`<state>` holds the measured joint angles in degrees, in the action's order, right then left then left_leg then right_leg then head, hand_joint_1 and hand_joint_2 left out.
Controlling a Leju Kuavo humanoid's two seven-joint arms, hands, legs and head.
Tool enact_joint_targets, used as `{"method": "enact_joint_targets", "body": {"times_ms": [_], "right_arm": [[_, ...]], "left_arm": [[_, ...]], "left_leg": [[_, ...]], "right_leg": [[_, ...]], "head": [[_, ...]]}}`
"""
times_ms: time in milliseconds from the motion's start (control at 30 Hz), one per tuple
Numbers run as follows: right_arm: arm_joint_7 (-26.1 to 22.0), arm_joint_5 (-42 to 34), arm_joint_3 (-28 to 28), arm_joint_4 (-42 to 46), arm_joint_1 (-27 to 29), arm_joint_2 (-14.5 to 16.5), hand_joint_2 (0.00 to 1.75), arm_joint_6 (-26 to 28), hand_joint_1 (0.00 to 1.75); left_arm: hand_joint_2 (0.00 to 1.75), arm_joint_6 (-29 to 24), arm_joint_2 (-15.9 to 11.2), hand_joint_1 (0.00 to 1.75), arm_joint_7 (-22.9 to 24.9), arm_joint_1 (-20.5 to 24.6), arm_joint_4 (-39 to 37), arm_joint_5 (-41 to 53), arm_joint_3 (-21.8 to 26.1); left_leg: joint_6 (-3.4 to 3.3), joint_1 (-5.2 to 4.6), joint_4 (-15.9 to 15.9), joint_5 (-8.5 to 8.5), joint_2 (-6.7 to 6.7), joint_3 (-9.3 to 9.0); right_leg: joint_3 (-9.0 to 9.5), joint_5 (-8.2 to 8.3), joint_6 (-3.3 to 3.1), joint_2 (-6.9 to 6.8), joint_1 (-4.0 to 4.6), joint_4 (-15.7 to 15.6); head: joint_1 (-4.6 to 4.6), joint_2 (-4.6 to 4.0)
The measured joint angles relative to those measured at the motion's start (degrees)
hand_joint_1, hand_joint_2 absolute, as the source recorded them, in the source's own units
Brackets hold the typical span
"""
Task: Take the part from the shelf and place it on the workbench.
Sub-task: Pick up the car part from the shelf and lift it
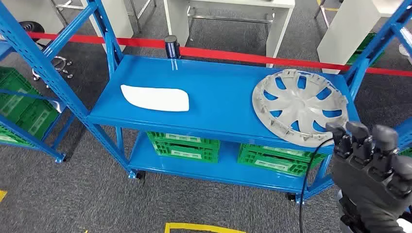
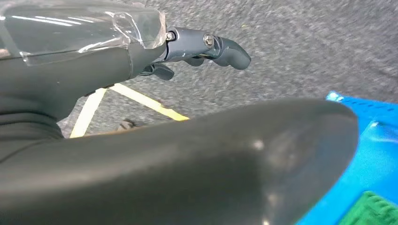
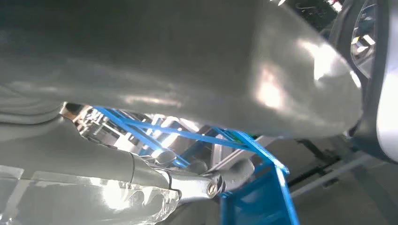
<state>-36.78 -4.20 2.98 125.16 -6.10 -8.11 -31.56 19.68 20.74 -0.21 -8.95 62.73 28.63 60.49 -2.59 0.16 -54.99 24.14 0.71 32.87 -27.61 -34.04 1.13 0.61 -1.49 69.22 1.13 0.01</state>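
Note:
On the top board of the blue shelf [image 1: 218, 87], a flat white part [image 1: 155, 98] lies at the left and a silver wheel cover [image 1: 300, 107] at the right. My right hand [image 1: 371, 170] is raised in front of the shelf's right end, just below the wheel cover's near rim. Its fingers [image 1: 358, 133] point up, spread apart, and hold nothing. In the right wrist view the thumb [image 3: 187, 70] looms large, with a glossy black and silver surface close beyond it. My left hand [image 2: 155, 145] hangs over the grey carpet, loosely open and empty.
Green crates [image 1: 183, 144] [image 1: 277, 160] sit on the shelf's lower board. Another blue rack with green crates [image 1: 19, 107] stands at the left. Red tape [image 1: 233, 55] and white tables [image 1: 228, 14] lie behind the shelf. Yellow floor marking [image 1: 204, 227] runs in front.

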Motion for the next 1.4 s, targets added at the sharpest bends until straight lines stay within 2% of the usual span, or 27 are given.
{"method": "enact_joint_targets", "body": {"times_ms": [67,100,133,167,200,233,267,300,333,400,467,500,600,633,667,733,767,800,867,933,1000,1100,1167,1233,1267,1333,1400], "right_arm": [[0.0,0.0,0.0,-0.1,0.0,0.0,0.0,0.0,0.0],[0.1,0.0,0.1,-0.2,0.0,0.0,0.0,0.0,0.0],[0.1,0.0,0.1,-0.2,0.0,0.0,0.0,0.0,0.0],[0.2,0.0,0.1,-0.3,0.0,0.0,0.0,0.0,0.0],[0.2,0.0,0.1,-0.3,0.0,0.0,0.0,0.0,0.0],[0.2,0.0,0.2,-0.3,0.1,0.0,0.0,0.0,0.0],[0.2,-0.1,0.2,-0.4,0.1,0.0,0.0,0.0,0.0],[0.3,-0.1,0.3,-0.4,0.2,0.0,0.0,0.0,0.0],[0.3,-0.3,0.3,-0.4,0.2,0.1,0.0,0.0,0.0],[0.4,-0.8,0.4,-0.3,0.1,0.1,0.0,0.0,0.0],[1.3,-1.3,0.5,-0.3,0.0,0.2,0.0,0.2,0.0],[2.3,-1.7,0.5,-0.4,0.1,0.3,0.0,0.5,0.0],[6.1,-3.0,0.6,-1.6,0.2,0.7,0.0,1.7,0.0],[7.3,-3.3,0.7,-2.2,0.3,0.8,0.0,2.0,0.0],[8.3,-3.6,0.8,-2.8,0.3,0.8,0.0,2.2,0.0],[9.4,-3.8,1.0,-3.7,0.3,0.8,0.0,2.5,0.0],[10.1,-3.9,1.1,-4.0,0.3,0.8,0.0,2.7,0.0],[11.2,-4.0,1.2,-4.3,0.3,0.9,0.0,3.1,0.0],[15.4,-3.7,1.6,-5.0,0.3,0.8,0.0,4.3,0.0],[21.4,-1.5,2.8,-5.8,0.3,0.1,0.87,5.7,0.0],[27.1,4.5,5.0,-6.9,0.4,-2.0,1.75,6.9,0.0],[32.5,18.9,8.8,-9.6,0.6,-6.3,1.75,9.4,0.0],[33.8,25.2,11.1,-11.5,0.7,-8.4,1.75,10.4,0.0],[35.0,29.5,13.0,-13.0,0.4,-9.9,1.75,10.8,0.0],[35.9,32.1,13.9,-13.8,0.0,-10.6,1.75,11.0,0.0],[38.5,38.6,15.8,-15.7,-1.2,-11.6,1.75,11.1,0.0],[41.0,44.4,17.5,-17.9,-2.2,-12.4,1.75,10.8,0.0]], "left_arm": [[0.0,0.0,0.0,0.0,0.0,-0.1,0.0,0.0,0.0],[0.0,-0.1,0.1,0.0,0.0,-0.2,0.0,0.0,-0.2],[0.0,-0.2,0.1,0.0,0.0,-0.3,0.0,0.0,-0.3],[0.0,-0.4,0.1,0.0,0.0,-0.3,0.0,-0.1,-0.5],[0.0,-0.6,0.1,0.0,0.0,-0.4,0.0,0.0,-0.7],[0.0,-0.8,0.1,0.0,0.1,-0.5,0.0,0.0,-0.9],[0.0,-1.0,0.1,0.0,0.1,-0.7,0.0,0.0,-1.1],[0.0,-1.1,0.1,0.0,0.2,-0.9,0.1,0.1,-1.3],[0.0,-1.2,0.0,0.0,0.3,-1.1,0.3,0.1,-1.6],[0.0,-1.2,0.0,0.0,0.4,-1.4,0.7,-0.1,-2.1],[0.0,-1.7,-0.1,0.0,0.6,-1.4,0.9,-0.9,-2.7],[0.0,-2.2,-0.1,0.0,0.8,-1.4,1.0,-1.5,-3.0],[0.0,-4.0,0.0,0.0,1.4,-2.0,1.1,-3.8,-4.5],[0.0,-4.5,0.0,0.0,1.6,-2.3,1.2,-4.5,-5.0],[0.0,-4.8,-0.1,0.0,1.7,-2.6,1.3,-5.0,-5.5],[0.0,-5.2,-0.1,0.0,1.9,-3.2,1.6,-5.6,-6.3],[0.0,-5.3,-0.1,0.0,2.0,-3.3,1.7,-5.8,-6.6],[0.0,-5.3,-0.1,0.0,2.1,-3.5,1.9,-6.0,-6.8],[0.0,-5.3,-0.2,0.0,2.4,-3.7,2.2,-6.3,-7.3],[0.0,-5.1,-0.1,0.0,2.3,-3.8,2.3,-5.7,-7.6],[0.0,-3.7,-0.1,0.0,1.3,-3.5,2.3,-2.9,-7.3],[0.0,-0.3,0.0,0.0,-1.0,-2.1,1.5,3.1,-5.1],[0.0,0.9,0.1,0.0,-2.0,-1.3,0.8,5.2,-3.4],[0.0,1.2,0.1,0.0,-2.6,-0.8,0.0,6.0,-2.1],[0.0,1.3,0.1,0.0,-2.9,-0.6,-0.4,6.3,-1.6],[0.0,1.5,0.1,0.0,-3.8,0.0,-1.2,7.1,-0.8],[0.0,1.8,0.1,0.0,-5.1,0.7,-2.4,8.6,0.0]], "left_leg": [[0.04,-0.01,0.4,0.56,0.15,-1.39],[0.09,-0.01,0.8,1.2,0.34,-2.74],[0.19,0.0,1.0,1.89,0.52,-4.05],[0.35,0.02,1.1,2.7,0.73,-5.32],[0.56,0.05,1.1,3.6,0.89,-6.56],[0.85,0.01,1.1,4.55,1.01,-7.59],[1.18,-0.1,1.0,5.56,1.06,-8.43],[1.54,-0.24,0.8,6.54,1.0,-9.06],[1.94,-0.34,0.5,7.19,0.87,-9.61],[2.6,-0.28,-0.4,7.8,0.45,-10.23],[3.1,-0.04,-3.0,8.61,0.11,-9.19],[3.38,0.1,-5.7,9.8,0.0,-7.59],[4.1,0.42,-15.8,13.93,-0.09,-0.11],[4.12,0.49,-17.0,13.74,-0.12,1.56],[3.99,0.51,-16.0,12.21,-0.18,2.16],[3.27,0.36,-9.1,6.57,-0.36,0.81],[2.83,0.16,-5.9,4.61,-0.5,-0.01],[2.4,-0.11,-3.6,3.48,-0.58,-0.56],[1.67,-0.64,-2.5,3.36,-0.64,-0.54],[0.99,-0.65,-1.5,2.38,-0.63,-1.11],[0.51,-0.31,-0.3,1.5,-0.65,-2.14],[0.24,-0.22,0.2,1.36,-0.35,-2.49],[0.26,-0.27,0.1,1.66,-0.23,-2.68],[0.54,-0.25,-0.2,2.27,-0.18,-3.18],[0.79,-0.3,-0.4,2.66,-0.15,-3.32],[1.38,-0.49,-1.1,3.42,-0.14,-3.28],[1.81,-0.6,-1.3,3.78,-0.16,-3.14]], "right_leg": [[-2.5,-2.55,-0.54,0.0,0.08,1.6],[-4.69,-4.68,-0.81,0.0,0.11,2.4],[-6.29,-6.25,-0.62,-0.02,0.08,1.9],[-7.33,-6.5,0.01,-0.07,-0.02,0.0],[-7.88,-4.71,1.17,-0.19,-0.19,-3.0],[-8.08,-0.98,2.35,-0.51,-0.33,-6.1],[-7.99,2.95,2.95,-1.02,-0.4,-8.9],[-7.66,6.45,2.93,-1.41,-0.33,-10.6],[-7.4,8.65,2.1,-1.63,-0.23,-11.3],[-6.56,9.4,-0.06,-1.3,-0.15,-11.4],[-5.86,9.21,-1.25,-0.95,-0.34,-11.5],[-5.67,9.0,-1.56,-0.83,-0.4,-11.5],[-5.48,8.42,-2.1,-0.53,-0.18,-11.5],[-5.34,8.23,-2.13,-0.41,-0.08,-11.5],[-5.11,8.02,-2.1,-0.32,0.02,-11.5],[-4.57,7.6,-1.96,-0.24,0.18,-11.5],[-4.34,7.45,-1.83,-0.25,0.26,-11.6],[-4.25,7.36,-1.64,-0.28,0.24,-11.7],[-4.22,7.32,-1.11,-0.3,0.16,-11.9],[-4.12,7.2,-0.52,-0.3,0.23,-12.0],[-5.21,6.08,-0.37,-0.35,0.38,-9.6],[-11.24,2.26,-0.55,-0.38,0.38,1.2],[-13.55,2.25,0.09,-0.39,0.33,4.1],[-10.97,5.93,1.23,-0.45,0.15,-2.5],[-9.08,7.64,1.39,-0.49,0.14,-6.6],[-6.75,9.4,0.82,-0.52,0.25,-11.5],[-6.6,9.3,-0.18,-0.48,0.38,-11.8]], "head": [[-0.02,-0.01],[-0.02,0.0],[-0.04,-0.01],[-0.05,0.0],[-0.08,0.0],[-0.15,0.0],[-0.21,0.0],[-0.24,-0.01],[-0.22,-0.01],[-0.12,-0.01],[-0.03,0.0],[0.02,0.0],[0.03,0.0],[0.03,0.0],[0.03,-0.01],[0.03,-0.01],[-0.08,-0.01],[-0.14,-0.01],[-0.18,0.0],[-0.09,0.01],[-0.19,0.0],[-0.39,0.0],[-0.43,0.0],[-0.44,-0.01],[-0.44,-0.01],[-0.41,-0.01],[-0.39,-0.01]]}}
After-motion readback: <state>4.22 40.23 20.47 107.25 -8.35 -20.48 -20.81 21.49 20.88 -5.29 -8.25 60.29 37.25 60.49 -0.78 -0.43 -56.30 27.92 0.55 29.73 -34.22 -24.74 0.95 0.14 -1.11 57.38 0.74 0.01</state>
